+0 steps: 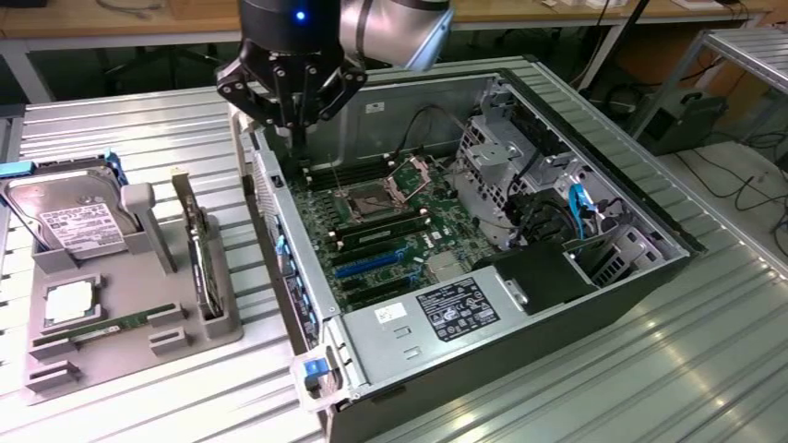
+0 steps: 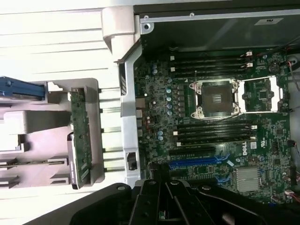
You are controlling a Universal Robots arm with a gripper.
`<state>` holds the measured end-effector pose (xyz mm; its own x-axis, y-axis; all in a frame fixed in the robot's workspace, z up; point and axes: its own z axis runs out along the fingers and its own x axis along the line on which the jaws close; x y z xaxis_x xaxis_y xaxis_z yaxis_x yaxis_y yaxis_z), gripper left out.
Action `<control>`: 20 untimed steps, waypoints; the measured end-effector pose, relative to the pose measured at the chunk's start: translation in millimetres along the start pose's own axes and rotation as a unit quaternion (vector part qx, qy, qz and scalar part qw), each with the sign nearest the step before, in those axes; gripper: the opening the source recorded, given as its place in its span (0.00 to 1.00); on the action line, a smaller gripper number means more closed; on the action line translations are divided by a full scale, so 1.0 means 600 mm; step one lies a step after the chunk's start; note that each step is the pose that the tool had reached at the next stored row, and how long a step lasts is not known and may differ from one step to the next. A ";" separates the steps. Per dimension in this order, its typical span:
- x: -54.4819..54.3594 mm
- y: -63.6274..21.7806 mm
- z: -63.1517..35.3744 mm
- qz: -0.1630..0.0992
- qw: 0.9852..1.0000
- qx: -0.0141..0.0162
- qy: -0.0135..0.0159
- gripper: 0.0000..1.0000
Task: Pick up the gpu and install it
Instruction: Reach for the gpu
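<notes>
Closed on nothing, the fingers (image 1: 298, 138) hang over the open case (image 1: 394, 106), the gpu (image 1: 199, 254) standing on edge in a grey holder (image 1: 228, 328) below and well aside of them: probably light, stiff and fragile, best pinched across its bare top edge.

The table (image 1: 689, 369) is ribbed, shiny metal. The tray (image 1: 185, 351) looks like matt grey plastic; the computer case (image 1: 382, 106) is bare dull metal.

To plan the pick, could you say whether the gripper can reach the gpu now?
Probably yes: the gpu stands on edge in its holder, nothing above it; the shut gripper hangs over the case.
</notes>
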<state>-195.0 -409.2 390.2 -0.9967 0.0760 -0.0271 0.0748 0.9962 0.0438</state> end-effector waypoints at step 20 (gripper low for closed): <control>0.148 -0.022 0.025 0.000 1.000 0.008 -0.001 0.11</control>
<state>-284.0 -415.1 372.1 -0.9967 0.0755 -0.0285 0.0747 0.9968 0.0276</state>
